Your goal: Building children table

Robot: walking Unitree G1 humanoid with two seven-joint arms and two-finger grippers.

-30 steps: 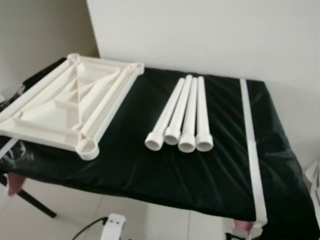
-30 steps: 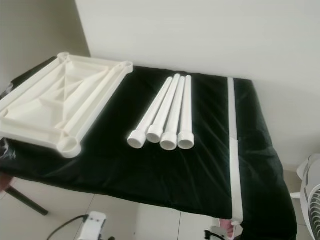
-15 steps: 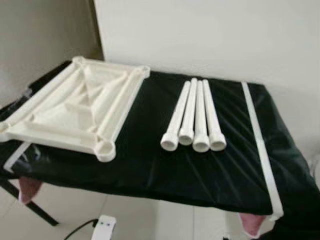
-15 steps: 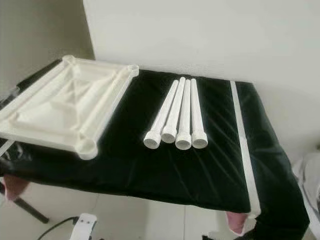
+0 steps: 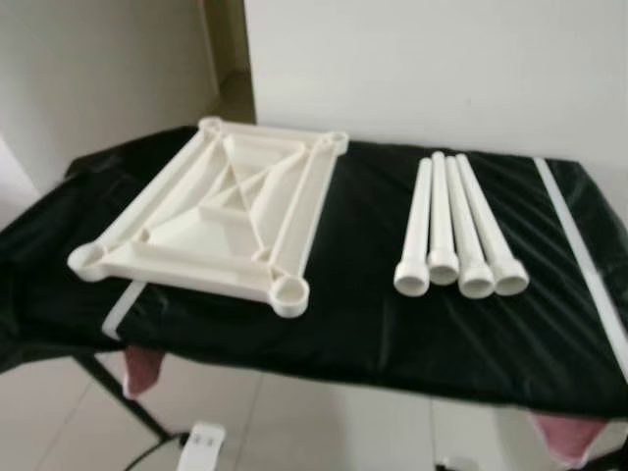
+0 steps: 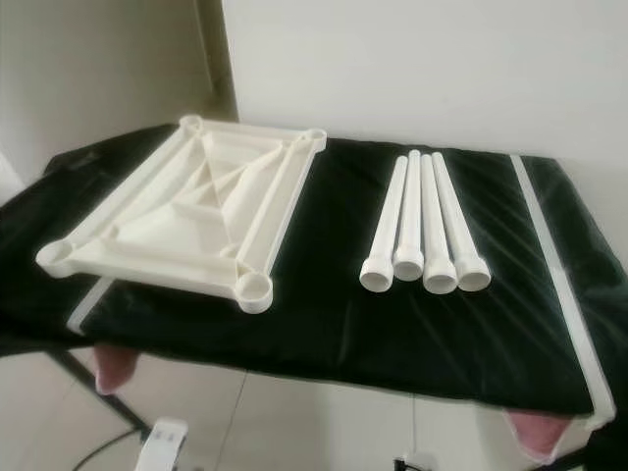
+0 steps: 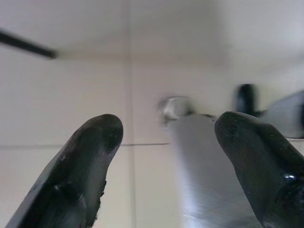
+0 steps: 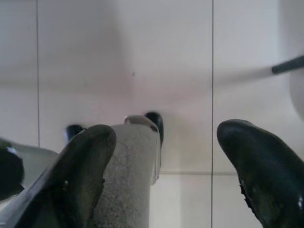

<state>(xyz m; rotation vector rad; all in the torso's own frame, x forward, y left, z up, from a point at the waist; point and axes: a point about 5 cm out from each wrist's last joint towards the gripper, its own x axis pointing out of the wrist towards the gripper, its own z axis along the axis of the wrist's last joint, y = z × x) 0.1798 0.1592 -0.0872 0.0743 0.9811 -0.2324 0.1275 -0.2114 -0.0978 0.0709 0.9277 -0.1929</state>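
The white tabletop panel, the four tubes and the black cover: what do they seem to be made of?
The tabletop panel looks like moulded plastic, matte cream-white, with ribs and round corner sockets. The four tubes look like the same plastic, smooth and hollow at the flared ends. The black cover seems a thin glossy fabric or plastic sheet: it wrinkles and shines.

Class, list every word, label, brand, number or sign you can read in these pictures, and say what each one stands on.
None: no readable text in any view.
White tabletop panel: bare moulded plastic, no lettering.
Four white legs: plain.
Black cloth: blank white tape strips on it, no writing.
Small white device on the floor: too blurred to tell any marking.
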